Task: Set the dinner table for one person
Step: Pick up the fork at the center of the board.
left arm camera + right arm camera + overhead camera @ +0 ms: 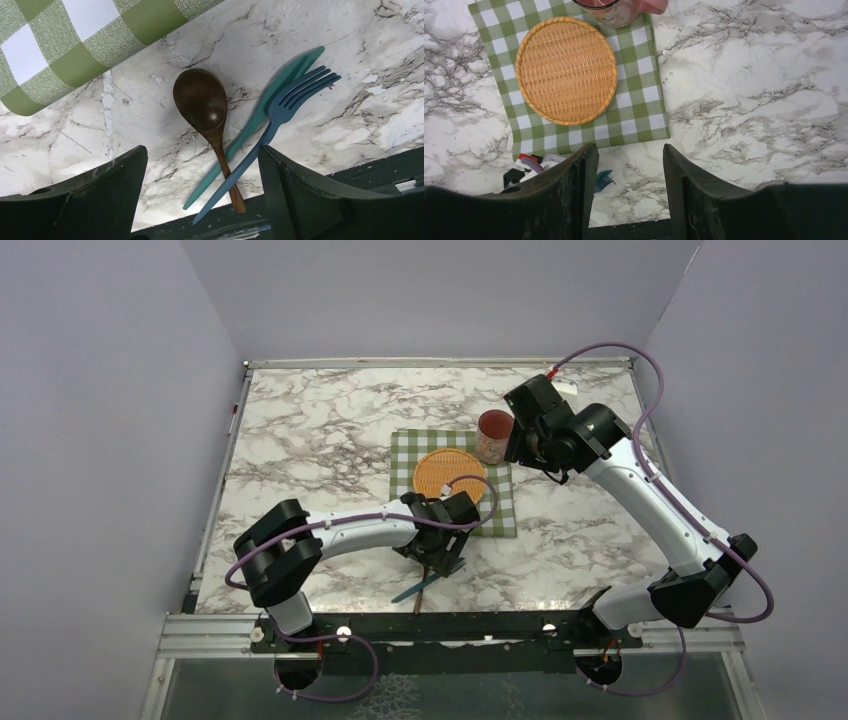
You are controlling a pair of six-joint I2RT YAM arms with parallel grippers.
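Observation:
On the dinner table [320, 430] lies a green-and-white checked cloth [500, 510] with a round wicker plate [448, 473] on it. A reddish cup [493, 435] stands at the cloth's far right corner. Near the front edge a wooden spoon [200, 100], a teal knife [280, 85] and a blue fork [300, 90] lie crossed on the marble. My left gripper [201, 150] hovers open just above their handles, one finger on each side. My right gripper [629, 147] is open and empty, raised beside the cup [616, 12] on its right.
The metal frame [450, 620] runs along the front edge, right in front of the cutlery handles. The cloth's corner [75, 40] lies close to the spoon bowl. Bare marble stretches left and right of the cloth [639, 95]. Grey walls enclose the table on three sides.

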